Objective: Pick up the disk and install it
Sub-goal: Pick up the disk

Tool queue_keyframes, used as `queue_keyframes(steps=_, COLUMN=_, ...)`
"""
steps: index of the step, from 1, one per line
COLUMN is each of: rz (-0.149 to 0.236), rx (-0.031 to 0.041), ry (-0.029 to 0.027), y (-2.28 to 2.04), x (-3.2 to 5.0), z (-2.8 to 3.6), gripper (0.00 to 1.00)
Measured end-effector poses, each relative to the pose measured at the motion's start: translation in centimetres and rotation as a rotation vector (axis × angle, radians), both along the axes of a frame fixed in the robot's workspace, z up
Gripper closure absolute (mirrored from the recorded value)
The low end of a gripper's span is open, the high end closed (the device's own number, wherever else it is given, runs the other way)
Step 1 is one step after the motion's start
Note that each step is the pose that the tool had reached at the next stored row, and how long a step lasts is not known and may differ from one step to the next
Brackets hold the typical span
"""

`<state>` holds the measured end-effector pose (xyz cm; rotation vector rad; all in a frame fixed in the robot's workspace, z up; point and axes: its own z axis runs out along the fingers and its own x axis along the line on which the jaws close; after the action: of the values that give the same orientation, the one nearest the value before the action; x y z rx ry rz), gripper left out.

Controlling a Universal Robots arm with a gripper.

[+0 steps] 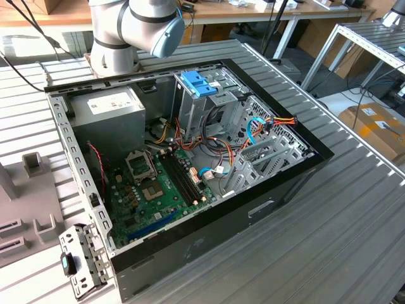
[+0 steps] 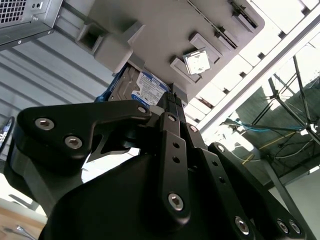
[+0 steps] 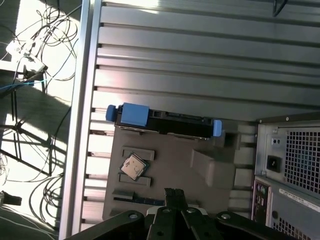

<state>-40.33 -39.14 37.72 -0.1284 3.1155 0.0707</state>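
The disk [image 3: 165, 123] is a flat silver-grey drive with blue side rails, seen edge-on at the far edge of a grey holder plate [image 3: 170, 170]. Its white label with blue print faces the camera in the second wrist view, where the disk [image 2: 145, 87] sits just beyond my fingertips. My gripper [image 3: 173, 192] hovers over the plate, apart from the disk, its black fingers [image 2: 172, 145] pressed together with nothing between them. The open computer case [image 1: 190, 240] lies on the ribbed metal table in the exterior view, with a blue plastic tray [image 1: 199, 82] on top of its drive cage.
A small square processor chip [image 3: 133, 166] rests in a pocket of the holder plate. The case's rear panel [image 3: 290, 165] stands close beside the plate. Inside the case are a grey power-supply box [image 1: 111, 104], a green motherboard [image 1: 152, 190] and loose cables [image 1: 253, 130]. The table edge [image 3: 82, 125] runs nearby.
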Motion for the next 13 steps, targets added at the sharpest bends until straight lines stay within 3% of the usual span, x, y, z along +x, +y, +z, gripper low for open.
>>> queue_keyframes(steps=13, rz=0.052, rx=0.0000, ry=0.0000, y=0.00, x=0.00, z=0.00, gripper=0.89)
